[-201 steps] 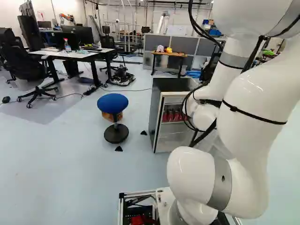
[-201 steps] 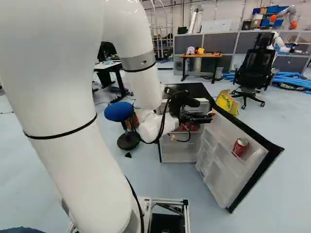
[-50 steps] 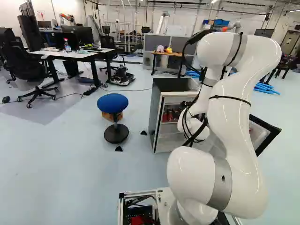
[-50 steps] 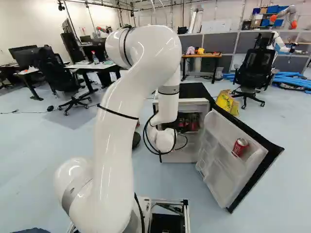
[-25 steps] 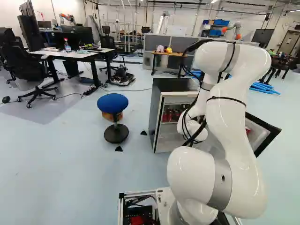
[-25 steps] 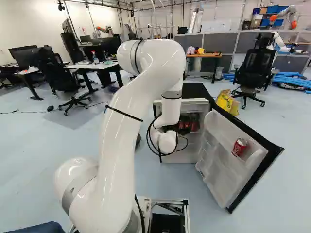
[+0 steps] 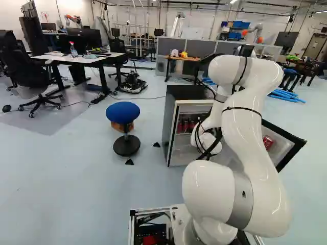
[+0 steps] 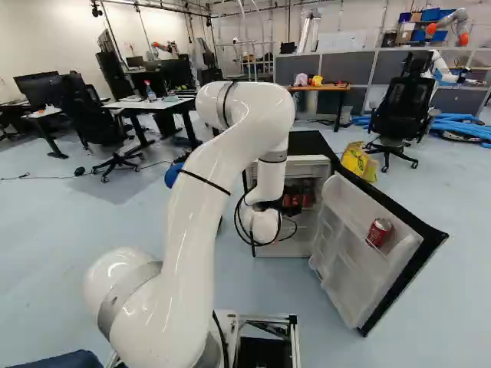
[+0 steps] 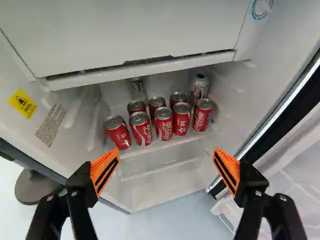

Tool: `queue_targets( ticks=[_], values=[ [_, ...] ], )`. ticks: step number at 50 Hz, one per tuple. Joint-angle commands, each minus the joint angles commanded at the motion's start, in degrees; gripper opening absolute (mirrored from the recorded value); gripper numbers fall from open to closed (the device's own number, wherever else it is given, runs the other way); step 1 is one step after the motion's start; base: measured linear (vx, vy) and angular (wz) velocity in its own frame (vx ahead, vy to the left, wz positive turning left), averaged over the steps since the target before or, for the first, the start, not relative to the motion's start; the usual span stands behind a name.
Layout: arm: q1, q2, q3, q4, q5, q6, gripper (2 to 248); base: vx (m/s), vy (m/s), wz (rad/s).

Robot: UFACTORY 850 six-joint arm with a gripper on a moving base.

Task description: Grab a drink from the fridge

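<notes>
In the right base view my gripper (image 8: 268, 205) is mostly hidden behind the white wrist, before the open fridge (image 8: 311, 143). In the wrist view the gripper (image 9: 166, 169) stands wide open with nothing between its orange pads. Ahead of it, several red drink cans (image 9: 163, 123) stand upright and close together on a fridge shelf (image 9: 165, 143). A silver can (image 9: 199, 86) and a slimmer silver one (image 9: 137, 87) stand at the back. Another red can (image 8: 379, 233) leans in the fridge door's rack.
The fridge door (image 8: 368, 253) stands swung out to the right. A white compartment (image 9: 125, 32) hangs above the cans. A blue stool (image 7: 122, 112) stands left of the fridge in the left base view. Behind are desks, an office chair (image 8: 403, 107) and another robot (image 8: 453, 27).
Over the last second my arm has lowered at its upper bend and its wrist has shifted slightly. Four seconds ago the gripper showed beside the door. The base, fridge and door have not moved.
</notes>
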Motion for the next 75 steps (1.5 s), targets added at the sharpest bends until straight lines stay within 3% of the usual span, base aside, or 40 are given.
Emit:
queue_targets(
  ticks=[39, 58, 75],
  values=[
    [1.68, -10.80, -11.42, 12.21, 1.16, 0.00, 247, 0.000, 0.000, 0.000],
    [2.01, -11.58, -12.94, 16.71, 2.61, 0.00, 247, 0.000, 0.000, 0.000],
    [2.11, -12.36, -14.44, 17.00, 2.61, 0.00, 247, 0.000, 0.000, 0.000]
  ],
)
